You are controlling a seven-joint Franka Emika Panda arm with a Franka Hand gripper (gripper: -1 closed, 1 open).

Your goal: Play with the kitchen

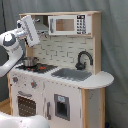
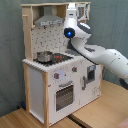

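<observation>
The kitchen (image 1: 60, 85) is a white and light-wood toy unit that shows in both exterior views. On it I see a microwave cabinet (image 1: 67, 24), a black faucet (image 1: 84, 59), a grey sink (image 1: 75, 74), a small metal pot (image 1: 29, 61) on the stove, and an oven door (image 1: 26, 105). My gripper (image 1: 24, 22) is raised above the stove, in front of the hood (image 2: 49, 20), and points roughly level, towards the kitchen. In the second exterior view the gripper (image 2: 72, 8) sits high beside the hood, up to the right of the pot (image 2: 44, 56), touching nothing that I can see.
A grey curtain hangs behind the kitchen (image 2: 55, 75). The white arm (image 2: 102, 52) reaches in from the second exterior view's right, across the counter. A wooden floor (image 2: 30, 117) lies in front. The rounded counter end (image 1: 102, 77) juts out at the first exterior view's right.
</observation>
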